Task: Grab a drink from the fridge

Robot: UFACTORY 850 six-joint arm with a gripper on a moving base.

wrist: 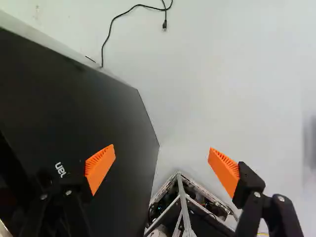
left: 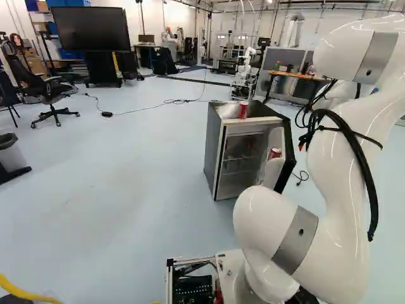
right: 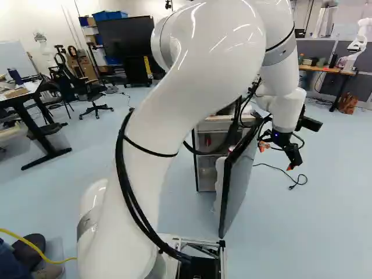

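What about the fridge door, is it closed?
No, the fridge door stands swung out from the fridge, whose inside shows in the left base view.

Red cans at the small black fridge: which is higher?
The red can on top of the fridge; the other red can sits in the open door.

fridge door (wrist: pixel 98 108): matt, smooth | arm (left: pixel 335 177): glossy | upper can (left: pixel 243 110): metal | floor (left: pixel 126 158): smooth

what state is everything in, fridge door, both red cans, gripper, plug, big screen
fridge door: open
red can on top of the fridge: upright
red can in the door: stowed
gripper: open, empty
plug: unplugged
big screen: dark
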